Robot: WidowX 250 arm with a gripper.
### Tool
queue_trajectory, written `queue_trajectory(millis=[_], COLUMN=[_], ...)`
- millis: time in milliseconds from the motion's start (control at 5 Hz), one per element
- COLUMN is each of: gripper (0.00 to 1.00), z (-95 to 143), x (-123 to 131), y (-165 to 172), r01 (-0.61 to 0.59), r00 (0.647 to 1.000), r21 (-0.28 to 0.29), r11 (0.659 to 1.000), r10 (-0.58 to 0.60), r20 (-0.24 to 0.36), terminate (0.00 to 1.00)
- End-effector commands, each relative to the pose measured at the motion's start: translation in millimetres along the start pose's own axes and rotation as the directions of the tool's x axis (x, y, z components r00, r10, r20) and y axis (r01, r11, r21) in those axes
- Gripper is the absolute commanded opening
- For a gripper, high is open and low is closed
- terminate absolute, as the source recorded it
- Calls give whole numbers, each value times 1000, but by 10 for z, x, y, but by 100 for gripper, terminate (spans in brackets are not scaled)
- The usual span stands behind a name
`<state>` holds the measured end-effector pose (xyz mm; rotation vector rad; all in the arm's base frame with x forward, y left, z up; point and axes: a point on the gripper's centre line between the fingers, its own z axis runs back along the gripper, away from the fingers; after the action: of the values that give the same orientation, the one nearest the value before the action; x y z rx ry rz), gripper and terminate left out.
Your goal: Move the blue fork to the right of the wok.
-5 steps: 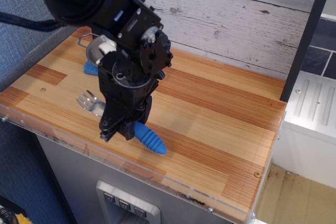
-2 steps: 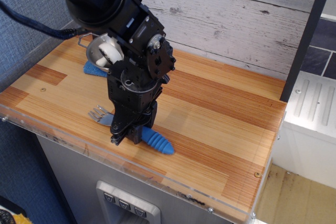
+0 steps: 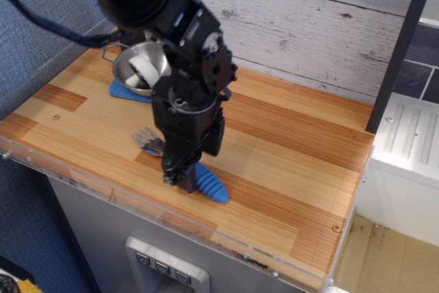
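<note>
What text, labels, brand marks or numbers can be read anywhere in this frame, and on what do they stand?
None can be read.
The black robot gripper, bright-blue ribbed-handled toy fork, shiny steel wok and striped wooden tabletop carry no visible lettering.
The three small grey buttons on the panel below the table edge may bear marks, but they are too small and blurred to read.
</note>
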<state>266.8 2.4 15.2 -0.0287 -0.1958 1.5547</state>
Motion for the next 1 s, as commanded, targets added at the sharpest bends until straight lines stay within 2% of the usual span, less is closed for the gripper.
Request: queue_trajectory(millis=[0, 400, 800], gripper=[100, 100, 100], z=[233, 594, 961], x=[-294, -213, -278], y=[-185, -230, -203], r01=[20, 53, 82], r00=[1000, 997, 993], r21=[-54, -86, -146], r11=[998, 995, 986], r10=[-20, -48, -68], r20=[6, 53, 101], terminate=[0, 0, 0])
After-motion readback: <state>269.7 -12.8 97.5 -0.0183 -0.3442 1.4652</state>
